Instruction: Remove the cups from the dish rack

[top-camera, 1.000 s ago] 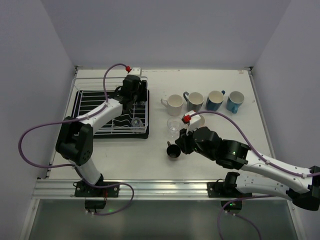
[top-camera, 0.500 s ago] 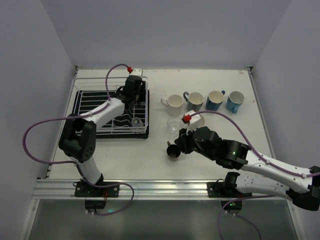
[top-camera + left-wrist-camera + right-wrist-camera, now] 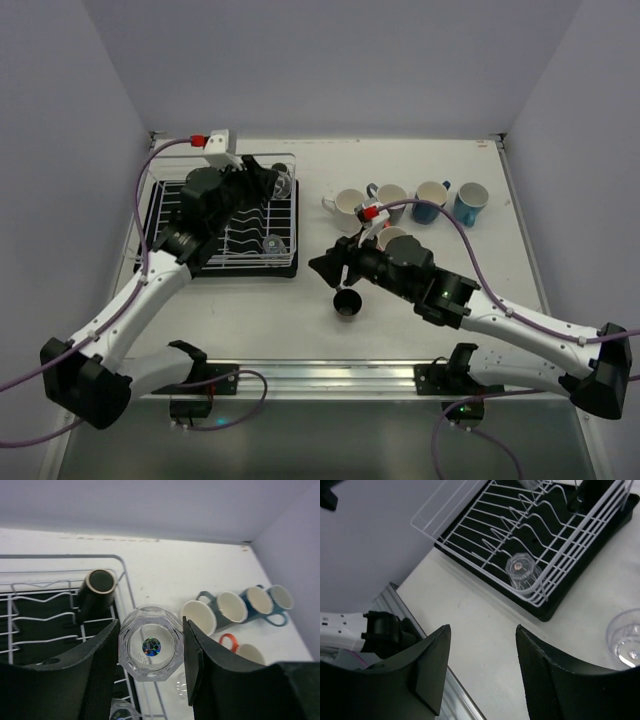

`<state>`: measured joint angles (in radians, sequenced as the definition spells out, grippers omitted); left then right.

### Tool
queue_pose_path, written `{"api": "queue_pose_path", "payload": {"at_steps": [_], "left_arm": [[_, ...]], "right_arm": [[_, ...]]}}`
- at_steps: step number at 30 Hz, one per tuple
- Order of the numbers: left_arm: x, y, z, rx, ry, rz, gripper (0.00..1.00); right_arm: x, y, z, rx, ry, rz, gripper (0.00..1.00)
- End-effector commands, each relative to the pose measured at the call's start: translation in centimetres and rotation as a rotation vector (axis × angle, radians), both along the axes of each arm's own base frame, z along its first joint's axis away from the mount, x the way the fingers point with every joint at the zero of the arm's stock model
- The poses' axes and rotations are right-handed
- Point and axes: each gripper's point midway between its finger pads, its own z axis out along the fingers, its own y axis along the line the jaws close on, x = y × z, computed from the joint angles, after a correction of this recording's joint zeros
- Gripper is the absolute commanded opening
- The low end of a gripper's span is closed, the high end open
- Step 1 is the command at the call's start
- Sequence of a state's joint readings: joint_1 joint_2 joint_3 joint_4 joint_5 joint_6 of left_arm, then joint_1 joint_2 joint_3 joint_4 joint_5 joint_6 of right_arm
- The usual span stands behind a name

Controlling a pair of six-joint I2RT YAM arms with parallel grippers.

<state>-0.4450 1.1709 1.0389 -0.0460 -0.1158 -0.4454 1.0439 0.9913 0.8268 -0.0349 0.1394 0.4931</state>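
Note:
My left gripper [image 3: 151,650] is shut on a clear glass tumbler [image 3: 150,630], held bottom toward the camera above the far right corner of the white wire dish rack [image 3: 195,205]; it shows in the top view too [image 3: 283,183]. In the rack lie another glass tumbler [image 3: 272,243] [image 3: 522,570] and a dark brown cup [image 3: 97,592]. My right gripper [image 3: 325,268] [image 3: 482,640] is open and empty above the table, left of a dark brown cup [image 3: 347,305] standing on the table.
Cream [image 3: 350,208], grey [image 3: 390,200], dark blue [image 3: 430,200] and light blue [image 3: 468,203] mugs stand in a row right of the rack. An orange-handled mug [image 3: 245,652] and a clear tumbler [image 3: 625,637] stand in front of them, under my right arm.
My left arm has lifted the glass tumbler up out of the rack. My right gripper has risen away from the dark brown cup on the table and swung left.

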Motion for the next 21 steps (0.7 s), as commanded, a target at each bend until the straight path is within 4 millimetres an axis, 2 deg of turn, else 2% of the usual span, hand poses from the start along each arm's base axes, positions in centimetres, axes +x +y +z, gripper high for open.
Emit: {"api": "queue_pose_path", "payload": {"at_steps": [1,2,4,5,6,7,8,9,10,12,13,15,16,21], "left_arm": [[-2.8,-2.1,0.8,-0.155,-0.013,-0.146,0.01],[-4.0,-2.3,2.1,-0.205,-0.036,-0.178,0.01],[-5.6,-2.9,1.7,-0.248,-0.02,-0.242,0.0],[-6.7,-3.1,3.2,-0.305,-0.053,-0.271,0.0],[-7.5,-3.4,3.3,-0.326,-0.052,-0.307,0.0],[-8.2,-3.6,2.6,-0.346,-0.038,-0.327,0.0],[-9.1,-3.7,3.6,-0.395,-0.057,-0.352,0.0],[-9.7,-4.0,2.7,-0.409,-0.038,-0.377,0.0],[-10.4,-4.1,3.9,-0.46,-0.067,-0.401,0.0],[-11.5,-4.6,3.4,-0.496,-0.058,-0.453,0.0],[-12.0,-4.8,4.4,-0.531,-0.09,-0.486,0.0],[-12.7,-5.2,4.1,-0.549,-0.088,-0.532,0.0],[-13.1,-5.2,4.7,-0.573,-0.106,-0.548,0.0],[-13.7,-5.5,4.2,-0.606,-0.1,-0.581,0.0]], "right_arm": [[0.4,2.3,5.6,0.229,-0.08,0.086,0.58],[1.2,2.1,5.4,0.239,-0.071,0.081,0.58],[1.9,1.9,6.4,0.291,-0.091,0.104,0.58],[2.1,1.8,6.5,0.308,-0.083,0.113,0.58],[2.3,1.9,6.5,0.315,-0.077,0.126,0.58],[2.5,1.9,6.6,0.32,-0.075,0.143,0.58],[2.6,1.9,6.6,0.324,-0.071,0.149,0.59],[2.7,2.1,6.6,0.326,-0.069,0.157,0.59],[2.7,2.2,6.6,0.328,-0.061,0.167,0.6],[2.9,2.5,6.5,0.33,-0.052,0.174,0.61],[2.9,2.6,6.6,0.339,-0.044,0.172,0.61],[2.9,2.5,6.7,0.358,-0.047,0.165,0.61],[2.8,2.6,6.8,0.365,-0.041,0.17,0.61],[1.8,2.9,7.6,0.403,-0.049,0.233,0.6]]}}
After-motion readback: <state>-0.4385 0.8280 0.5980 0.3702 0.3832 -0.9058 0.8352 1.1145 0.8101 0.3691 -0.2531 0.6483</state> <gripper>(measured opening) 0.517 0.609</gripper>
